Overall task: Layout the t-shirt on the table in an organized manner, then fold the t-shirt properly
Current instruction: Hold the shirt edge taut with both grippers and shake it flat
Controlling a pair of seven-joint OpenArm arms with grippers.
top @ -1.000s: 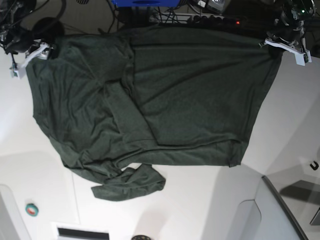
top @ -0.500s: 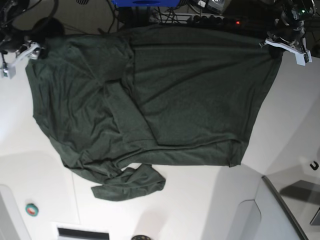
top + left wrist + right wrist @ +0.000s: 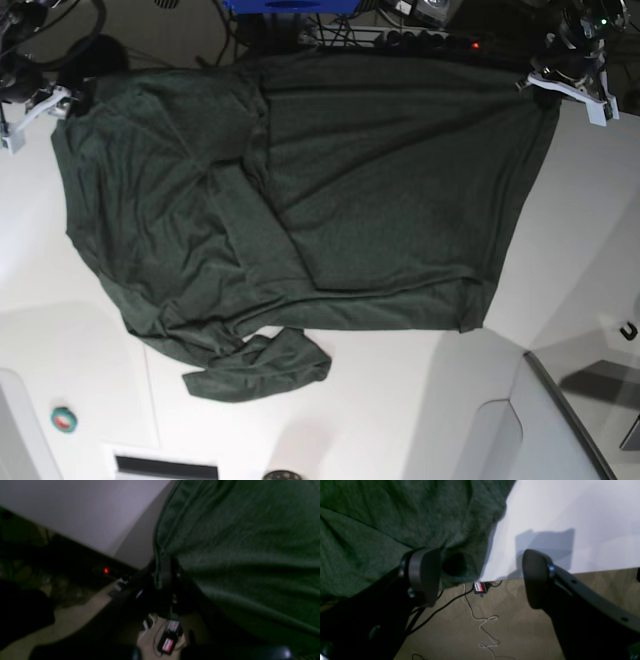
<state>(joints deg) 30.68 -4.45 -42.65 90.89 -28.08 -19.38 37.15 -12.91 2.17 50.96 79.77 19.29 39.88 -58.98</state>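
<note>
Spreading the dark green t-shirt (image 3: 300,200) across the white table (image 3: 420,410) seems to be the step in hand, and the grips fit that: the left gripper (image 3: 163,573) is clenched on the hem edge at the shirt's far corner, probably to keep that side taut, while the right gripper (image 3: 480,577) stands released, its dark pads wide apart with the other far corner of cloth lying just beside one pad (image 3: 423,575), not pinched. The shirt lies mostly flat but creased, one layer folded over the middle and a sleeve (image 3: 260,368) bunched at the near edge. Its far edge runs along the table's rim, over cables (image 3: 480,620) on the floor, so there is little room to pull that way; bare tabletop lies open on the near side and to both sides, though a raised grey panel (image 3: 560,420) cuts into one near corner
</note>
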